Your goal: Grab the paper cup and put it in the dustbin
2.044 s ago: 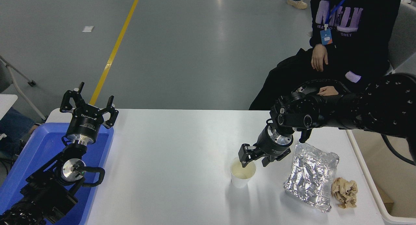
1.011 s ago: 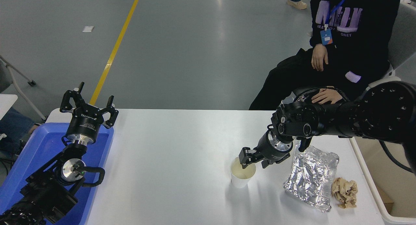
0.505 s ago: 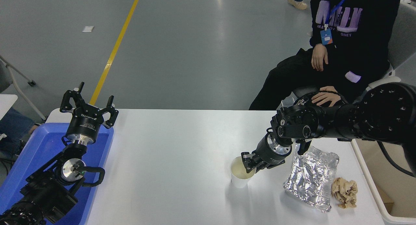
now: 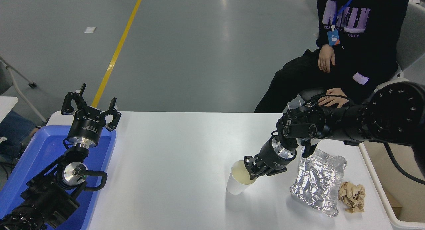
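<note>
Grey floor with a yellow line [image 4: 117, 50] stretches behind the white table [image 4: 172, 157]; a person [image 4: 352, 44] in black sits at about one o'clock. Toward four o'clock on the table, the right gripper [image 4: 249, 172] is pinched on the near-side rim of the paper cup [image 4: 238, 180], which tilts with its mouth leaning toward the arm and its base kicked out left. Just right of it lies a silver foil bag [image 4: 317, 183], and beside that a crumpled brown paper ball [image 4: 352, 196]. The dustbin [image 4: 388, 206] shows at the table's right edge, at four o'clock. The left gripper [image 4: 89, 107] sits parked at nine o'clock, fingers spread, over the blue tray [image 4: 30, 163].
</note>
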`<state>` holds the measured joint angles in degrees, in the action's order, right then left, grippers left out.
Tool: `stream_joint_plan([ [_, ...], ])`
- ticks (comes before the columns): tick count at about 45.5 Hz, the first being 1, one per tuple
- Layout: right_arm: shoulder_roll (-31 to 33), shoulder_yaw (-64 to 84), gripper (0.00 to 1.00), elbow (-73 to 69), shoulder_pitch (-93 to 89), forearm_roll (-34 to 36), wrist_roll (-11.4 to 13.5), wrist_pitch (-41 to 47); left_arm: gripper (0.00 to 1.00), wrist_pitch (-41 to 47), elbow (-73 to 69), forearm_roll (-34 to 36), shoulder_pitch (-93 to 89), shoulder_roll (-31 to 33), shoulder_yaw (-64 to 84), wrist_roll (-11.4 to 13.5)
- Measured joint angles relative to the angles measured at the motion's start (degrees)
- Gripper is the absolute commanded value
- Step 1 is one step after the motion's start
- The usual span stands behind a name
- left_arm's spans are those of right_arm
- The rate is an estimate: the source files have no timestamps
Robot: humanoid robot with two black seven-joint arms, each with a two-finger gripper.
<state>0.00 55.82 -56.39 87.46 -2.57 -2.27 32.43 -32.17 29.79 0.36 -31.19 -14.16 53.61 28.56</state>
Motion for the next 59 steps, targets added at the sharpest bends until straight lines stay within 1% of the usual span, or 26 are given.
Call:
stream_joint_plan([
  [12,0.5,3.7,0.0,-8.6,10.5,1.1,-0.2,1.0,0.98,0.0,0.0,0.0,0.0,0.0,0.0,0.0],
  [23,3.7,8.7,0.0,-14.5,24.2,3.6,-0.3,8.0,0.98,0.0,0.0,0.0,0.0,0.0,0.0,0.0],
  [30,5.8,11.1,0.0,-17.2,32.5,4.4,-0.4,10.4,0.98,0.0,0.0,0.0,0.0,0.0,0.0,0.0],
  [40,8.3,13.9,0.0,-21.6,43.0,5.4,-0.4,11.8,0.98,0.0,0.0,0.0,0.0,-0.1,0.0,0.0],
  [59,10.7,16.3,0.0,-27.1,52.6,6.0,-0.3,12.5,0.98,0.0,0.0,0.0,0.0,-0.1,0.0,0.0],
])
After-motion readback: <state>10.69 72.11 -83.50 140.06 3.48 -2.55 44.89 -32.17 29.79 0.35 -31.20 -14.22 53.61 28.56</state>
